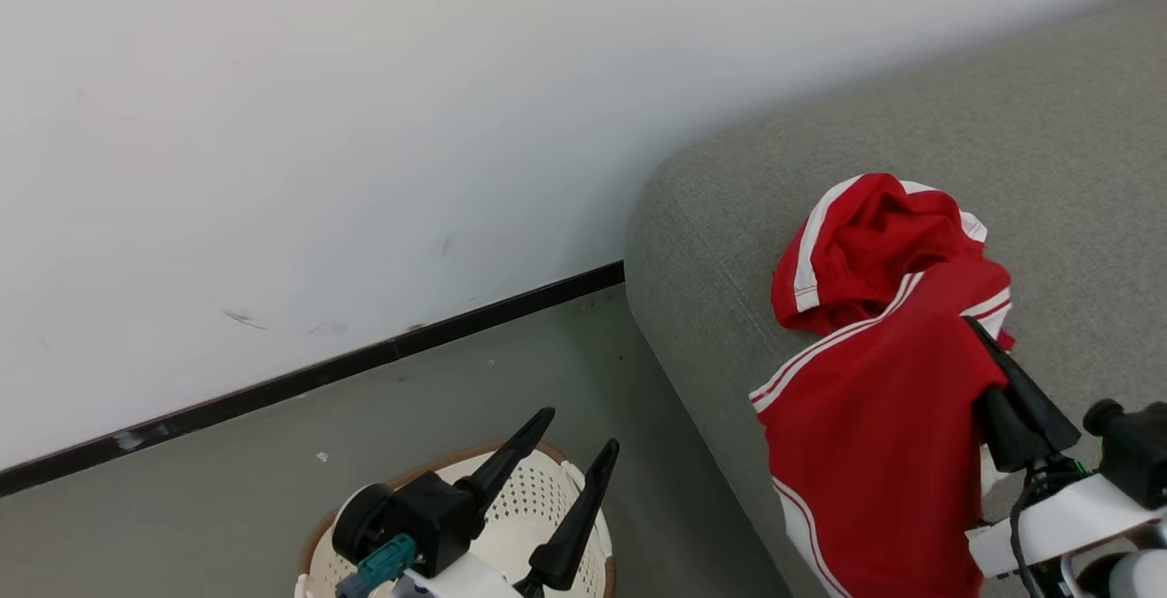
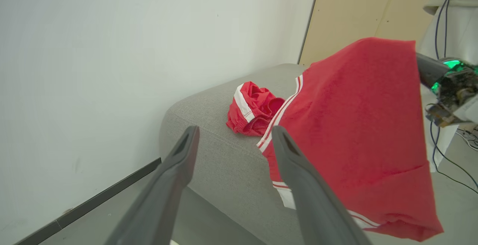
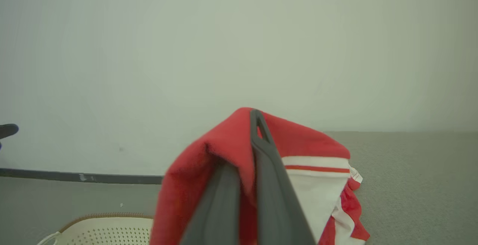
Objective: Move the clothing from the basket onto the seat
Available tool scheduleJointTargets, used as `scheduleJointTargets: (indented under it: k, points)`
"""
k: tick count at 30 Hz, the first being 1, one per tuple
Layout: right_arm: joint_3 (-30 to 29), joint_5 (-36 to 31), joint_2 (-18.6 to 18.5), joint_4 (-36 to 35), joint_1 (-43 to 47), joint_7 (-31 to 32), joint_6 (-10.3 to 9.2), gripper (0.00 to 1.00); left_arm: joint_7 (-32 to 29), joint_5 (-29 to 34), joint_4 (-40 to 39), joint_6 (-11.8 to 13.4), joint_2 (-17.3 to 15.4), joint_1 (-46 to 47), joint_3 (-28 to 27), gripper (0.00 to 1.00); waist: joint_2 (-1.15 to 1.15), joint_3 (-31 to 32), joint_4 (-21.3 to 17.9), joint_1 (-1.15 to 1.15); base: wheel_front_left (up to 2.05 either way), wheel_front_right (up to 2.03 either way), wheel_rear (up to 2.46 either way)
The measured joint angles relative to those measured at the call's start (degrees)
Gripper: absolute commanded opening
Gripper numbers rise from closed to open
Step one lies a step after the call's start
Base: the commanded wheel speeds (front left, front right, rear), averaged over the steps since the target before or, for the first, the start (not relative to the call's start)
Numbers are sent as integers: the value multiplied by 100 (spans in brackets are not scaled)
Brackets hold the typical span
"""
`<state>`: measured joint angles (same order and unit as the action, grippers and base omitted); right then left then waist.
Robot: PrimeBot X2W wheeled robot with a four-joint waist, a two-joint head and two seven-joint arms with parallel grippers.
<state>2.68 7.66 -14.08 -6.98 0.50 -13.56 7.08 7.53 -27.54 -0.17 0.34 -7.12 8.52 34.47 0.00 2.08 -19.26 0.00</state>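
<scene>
While aloft, clothing over seat edge

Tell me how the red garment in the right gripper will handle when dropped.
Floppy, probably: the garment hangs in limp folds from the shut right gripper. Likely light, since one pinch carries it. Released, it should crumple like the piece on the seat.
</scene>
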Motion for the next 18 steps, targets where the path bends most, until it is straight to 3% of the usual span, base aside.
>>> scheduleJointTargets:
  k: [2,9,18]
  points:
    - [76,-111,-185,51,-160,100,0,0,21,59,-1,14,-27,0,-44,100,0,-32,-32,0,0,0,0]
    - [78,5,-280,84,-1110,269,0,0,44,142,-70,112,-74,0,-170,100,0,-171,-55,0,0,0,0]
    - [-615,154,-581,522,-2404,709,0,0,43,259,-323,261,-274,27,-386,100,0,-442,16,0,0,0,0]
